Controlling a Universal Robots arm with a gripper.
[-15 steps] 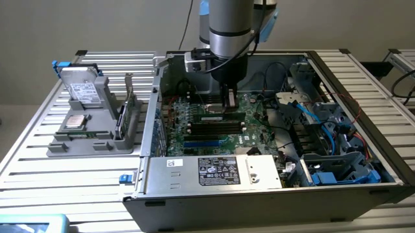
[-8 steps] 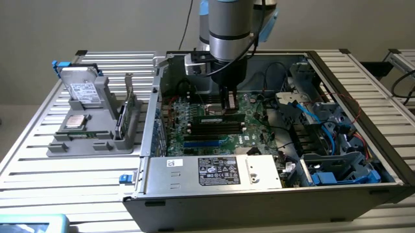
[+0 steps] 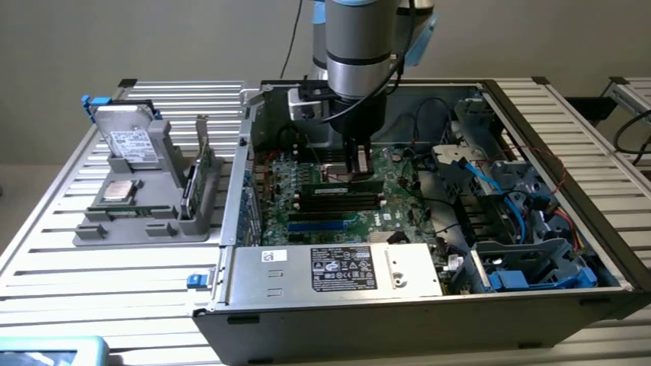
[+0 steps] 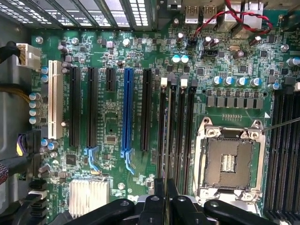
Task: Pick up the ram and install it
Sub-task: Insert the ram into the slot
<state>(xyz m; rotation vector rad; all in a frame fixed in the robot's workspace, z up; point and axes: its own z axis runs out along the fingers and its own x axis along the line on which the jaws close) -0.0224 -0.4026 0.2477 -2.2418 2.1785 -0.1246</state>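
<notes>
In the exterior view my gripper (image 3: 356, 172) reaches down into the open computer case (image 3: 407, 305), over the green motherboard (image 3: 397, 164). Right under its fingertips a long green ram (image 3: 341, 185) lies along the black memory slots (image 3: 341, 202). In the wrist view the two dark fingers (image 4: 154, 206) stand close together, and the ram (image 4: 163, 140) runs edge-on from between them along the memory slot with the white latch (image 4: 163, 82). My gripper (image 4: 161, 190) is shut on the ram. Whether the ram is pressed fully home I cannot tell.
The empty CPU socket (image 4: 229, 159) sits beside the slots, and expansion slots (image 4: 126, 112) lie on the other side. A power supply (image 3: 346, 267) fills the case front; cables and a drive cage (image 3: 529, 259) crowd the exterior view's right. A grey parts fixture (image 3: 142, 191) stands outside the case.
</notes>
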